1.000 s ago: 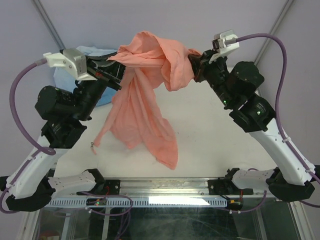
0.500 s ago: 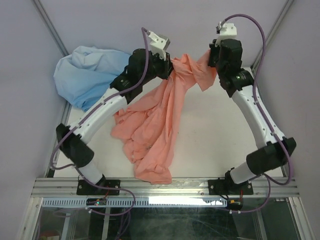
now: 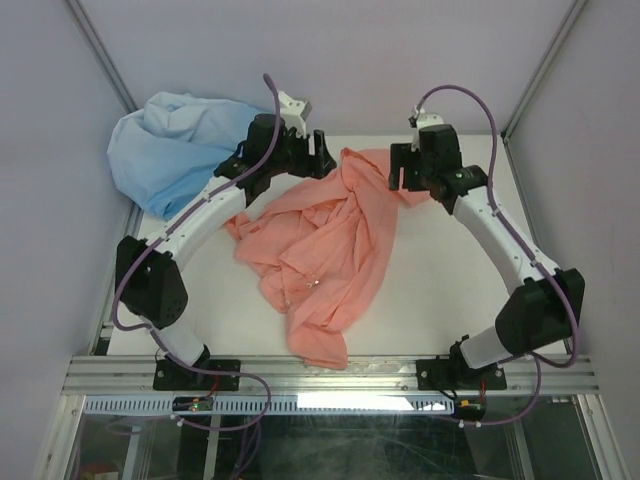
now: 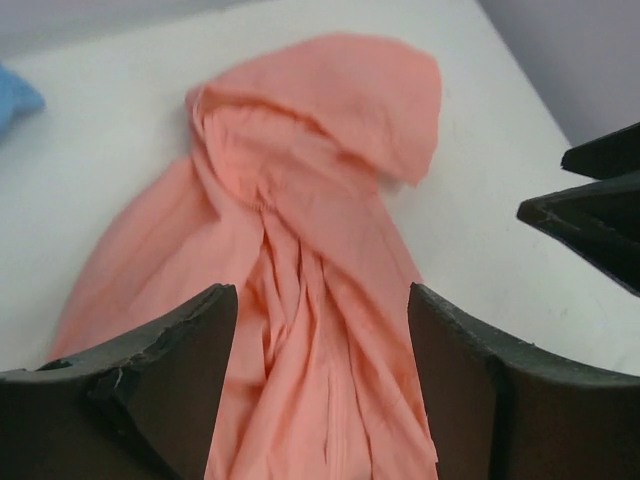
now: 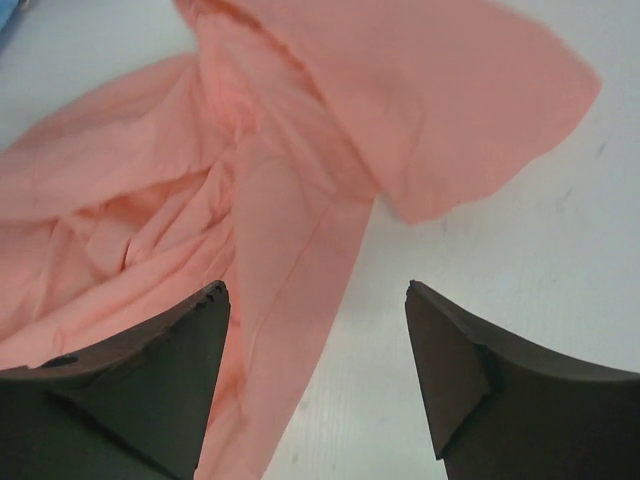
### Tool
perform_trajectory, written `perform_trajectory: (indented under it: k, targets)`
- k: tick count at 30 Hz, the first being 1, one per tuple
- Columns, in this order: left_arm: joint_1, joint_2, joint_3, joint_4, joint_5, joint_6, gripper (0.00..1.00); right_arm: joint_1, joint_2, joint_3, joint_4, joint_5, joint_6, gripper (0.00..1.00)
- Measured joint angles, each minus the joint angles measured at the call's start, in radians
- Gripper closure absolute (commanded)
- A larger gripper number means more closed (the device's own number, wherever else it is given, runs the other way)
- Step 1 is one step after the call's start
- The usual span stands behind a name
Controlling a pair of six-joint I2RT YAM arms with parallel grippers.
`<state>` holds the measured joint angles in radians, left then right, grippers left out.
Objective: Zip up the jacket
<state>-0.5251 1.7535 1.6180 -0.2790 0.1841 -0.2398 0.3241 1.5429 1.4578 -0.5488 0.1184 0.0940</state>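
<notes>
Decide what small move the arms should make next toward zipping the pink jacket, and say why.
Probably lower the left claw to pinch an edge of the jacket and pull it flat. Both it and the right claw hang open and empty over the jacket's far end, and the jacket lies bunched on the table, its zip not clearly showing.

A matte white table point(image 3: 440, 290) stands enclosed by plain, pale lilac-grey walls point(image 3: 350, 60), with slim metal posts point(image 3: 100, 55) rising at its far corners, an aluminium rail point(image 3: 330, 375) along its near edge and a glass panel point(image 3: 330, 450) below.
</notes>
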Motion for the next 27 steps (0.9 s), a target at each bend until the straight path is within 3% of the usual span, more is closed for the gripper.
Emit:
perform_trajectory:
  k: [4, 7, 14, 20, 27]
  targets:
    - [0.011, -0.147, -0.258, 0.030, -0.007, -0.051, 0.29, 0.088, -0.134, -0.193, 0.006, -0.060, 0.061, 0.26]
    - [0.009, -0.214, -0.399, 0.043, 0.001, -0.087, 0.30, 0.232, -0.172, -0.323, 0.035, -0.130, 0.116, 0.26]
    - [-0.013, -0.164, -0.567, 0.106, 0.038, -0.163, 0.33, 0.443, -0.124, -0.540, 0.160, -0.276, 0.246, 0.27]
    - [-0.040, -0.036, -0.628, 0.182, 0.050, -0.197, 0.34, 0.420, -0.031, -0.658, 0.238, -0.311, 0.317, 0.26]
    - [-0.023, -0.071, -0.787, 0.299, 0.019, -0.247, 0.34, 0.195, 0.019, -0.659, 0.341, -0.338, 0.360, 0.26]
